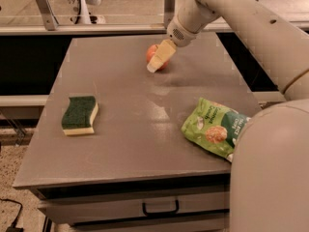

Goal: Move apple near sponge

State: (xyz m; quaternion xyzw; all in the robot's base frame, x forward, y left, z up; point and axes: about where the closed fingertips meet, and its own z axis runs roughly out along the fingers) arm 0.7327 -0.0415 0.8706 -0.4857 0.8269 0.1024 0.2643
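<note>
The orange-red apple sits on the far middle of the grey table. My gripper hangs right over it, its pale fingers covering most of the apple's right side. The sponge, dark green on top with pale yellow foam below, lies flat at the left of the table, well apart from the apple and the gripper.
A green snack bag lies at the right front of the table, partly behind my white arm, which fills the lower right corner. A drawer with a handle is below the table front. A rail runs behind the table.
</note>
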